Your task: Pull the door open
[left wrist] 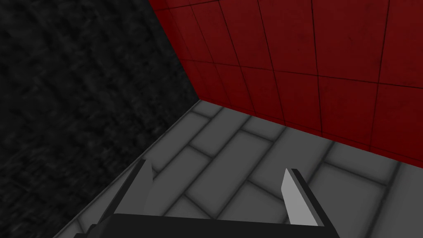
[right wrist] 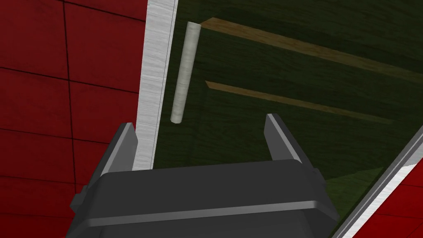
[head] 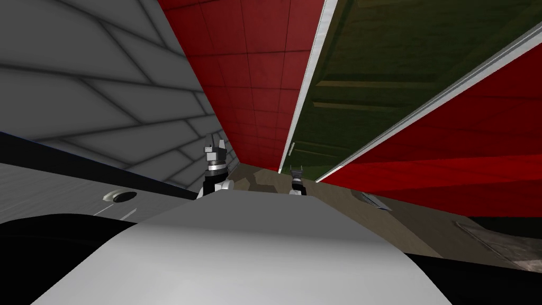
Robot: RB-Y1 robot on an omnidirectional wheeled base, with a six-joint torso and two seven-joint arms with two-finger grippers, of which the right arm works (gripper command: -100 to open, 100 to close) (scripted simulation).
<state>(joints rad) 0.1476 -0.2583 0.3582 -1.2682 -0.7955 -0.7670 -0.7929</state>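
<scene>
Edges: grey bar handle (right wrist: 185,72) is seen on green door (right wrist: 268,62), just beside white frame (right wrist: 155,82) | right end effector (right wrist: 199,122): held spread, pointed toward handle, not touching | left end effector (left wrist: 217,166): held spread.

The door (right wrist: 289,136) is dark green with a faint wood grain, matt. Its frame (right wrist: 153,82) looks like brushed metal, the bar handle (right wrist: 184,74) a pale, mottled grey. The red wall (right wrist: 62,103) is smooth, dull tile.
</scene>
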